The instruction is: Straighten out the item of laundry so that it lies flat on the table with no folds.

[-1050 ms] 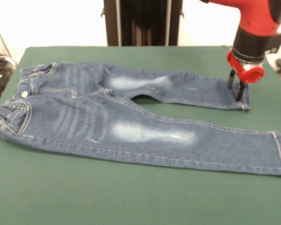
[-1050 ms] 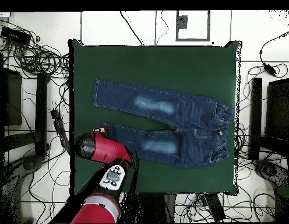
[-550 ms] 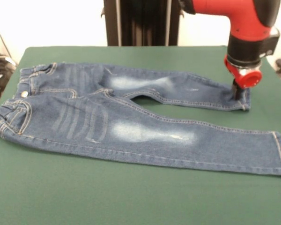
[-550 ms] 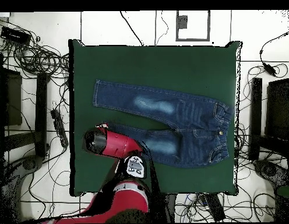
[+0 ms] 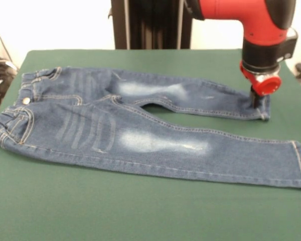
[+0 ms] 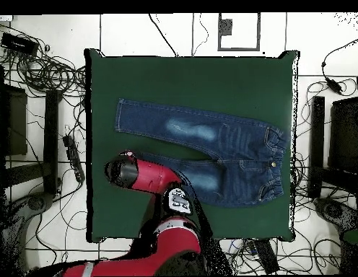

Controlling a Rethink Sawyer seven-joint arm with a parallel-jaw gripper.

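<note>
**Gripper at the cuff of the far leg**

The jeans lie spread across the green table, waistband at the frame's left. At the right, the gripper meets the upper leg's cuff; whether its fingers pinch the denim, I can't tell.

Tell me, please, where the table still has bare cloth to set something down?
The table is bare along the front strip below the jeans and the far strip behind them. The far leg's hem is crowded, with the gripper on it.
</note>
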